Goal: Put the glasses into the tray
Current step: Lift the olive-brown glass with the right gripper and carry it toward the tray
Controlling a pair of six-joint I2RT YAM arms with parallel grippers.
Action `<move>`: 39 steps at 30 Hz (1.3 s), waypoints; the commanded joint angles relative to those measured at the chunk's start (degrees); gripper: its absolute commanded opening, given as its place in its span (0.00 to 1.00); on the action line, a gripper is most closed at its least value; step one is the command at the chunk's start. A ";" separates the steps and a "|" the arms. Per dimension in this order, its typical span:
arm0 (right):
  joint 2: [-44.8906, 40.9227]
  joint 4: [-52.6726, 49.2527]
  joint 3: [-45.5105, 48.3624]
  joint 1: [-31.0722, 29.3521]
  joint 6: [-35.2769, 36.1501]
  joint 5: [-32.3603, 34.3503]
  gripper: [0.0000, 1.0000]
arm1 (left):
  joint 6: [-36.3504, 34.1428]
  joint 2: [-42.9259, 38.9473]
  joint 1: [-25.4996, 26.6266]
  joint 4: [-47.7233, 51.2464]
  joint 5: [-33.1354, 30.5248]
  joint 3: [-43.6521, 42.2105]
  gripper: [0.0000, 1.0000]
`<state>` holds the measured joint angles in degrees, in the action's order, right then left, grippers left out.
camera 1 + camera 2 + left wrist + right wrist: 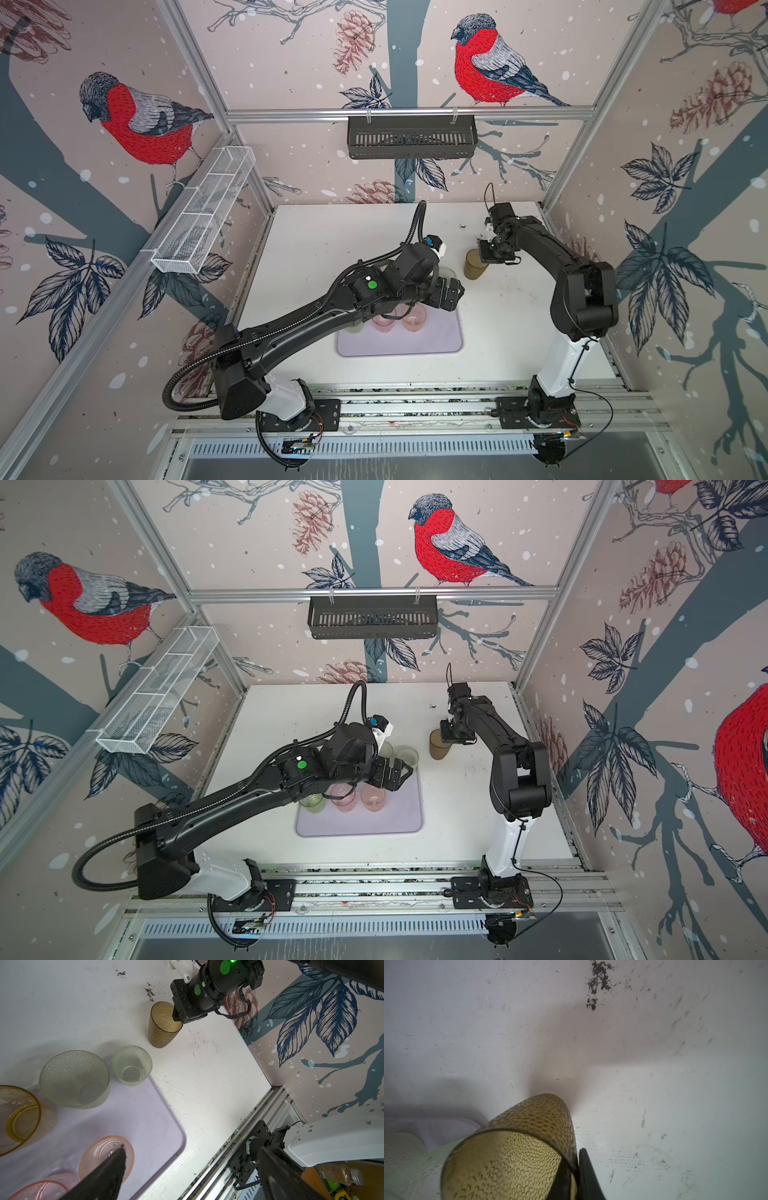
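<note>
Your right gripper (576, 1165) clamped on brown glass (508, 1163) rim, thin wall pinch; jerk lift, it slips. Left gripper (401, 771) wide open, empty, tray (399, 816) beneath it.

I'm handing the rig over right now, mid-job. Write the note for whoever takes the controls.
Left gripper: open, empty, above the tray.
Right gripper: shut on the rim of the brown glass, which stands upright on the table beyond the tray.
Done: two pink glasses and one pale green glass are in the tray; the amber glass apparently is too.
Unclear: two more pale green glasses stand at the tray's far edge, perhaps not fully inside.
To do: carry the brown glass into the tray, then check those two.
</note>
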<state>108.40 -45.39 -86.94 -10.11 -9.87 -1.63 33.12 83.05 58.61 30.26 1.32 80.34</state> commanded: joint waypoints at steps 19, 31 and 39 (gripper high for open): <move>-7.11 -2.99 0.53 -1.58 -0.31 3.03 0.04 | 1.23 -3.98 0.01 -2.38 -1.23 -3.05 0.98; -13.32 -7.10 1.78 -3.99 -1.95 4.43 0.02 | 1.15 -6.45 -1.02 -2.57 0.06 -5.99 0.98; -18.71 -10.04 4.10 -6.25 -3.44 5.65 0.02 | 2.98 -11.15 -4.54 -3.72 2.19 -11.18 0.98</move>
<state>91.20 -53.15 -83.40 -15.84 -11.90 2.87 35.14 73.12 54.92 28.49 2.02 70.22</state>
